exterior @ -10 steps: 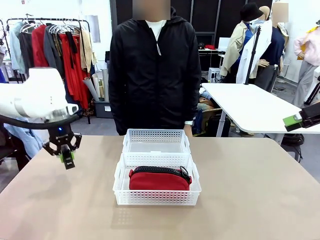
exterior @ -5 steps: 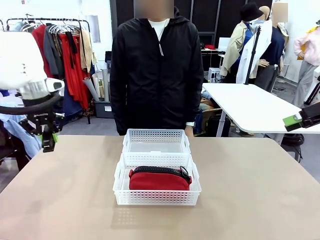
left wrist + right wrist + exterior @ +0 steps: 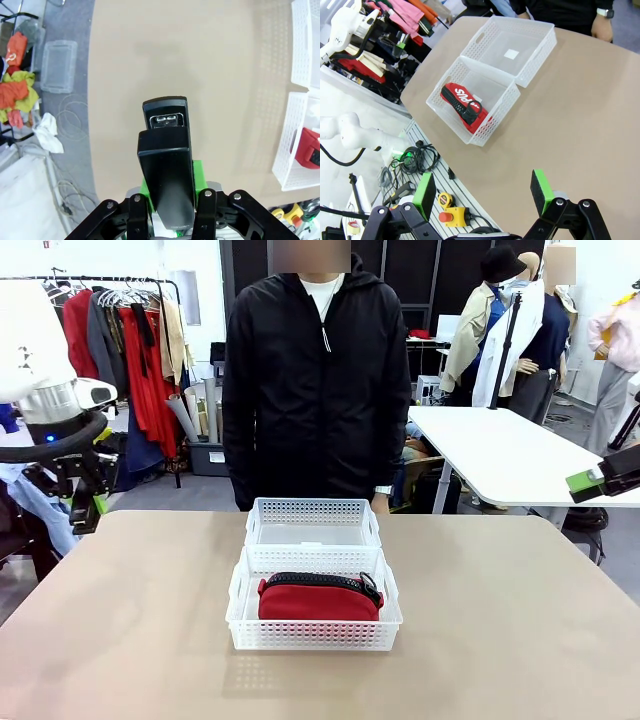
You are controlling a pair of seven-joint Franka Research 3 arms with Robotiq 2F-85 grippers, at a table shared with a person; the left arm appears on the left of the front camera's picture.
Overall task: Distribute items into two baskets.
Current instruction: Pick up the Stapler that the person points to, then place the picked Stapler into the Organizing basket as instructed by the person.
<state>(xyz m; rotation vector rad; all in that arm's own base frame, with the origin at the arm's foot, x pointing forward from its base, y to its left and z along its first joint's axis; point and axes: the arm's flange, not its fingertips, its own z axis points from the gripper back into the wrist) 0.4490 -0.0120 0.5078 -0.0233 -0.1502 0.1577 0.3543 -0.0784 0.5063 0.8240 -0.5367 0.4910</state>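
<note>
Black stapler (image 3: 167, 170) clamped between left fingers (image 3: 202, 175).

Clothes rack (image 3: 130, 320) (left), white table (image 3: 500, 455)

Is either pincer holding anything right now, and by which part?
The left pincer grips the stapler by its rear end, nose pointing away. The right pincer is open and empty.
</note>
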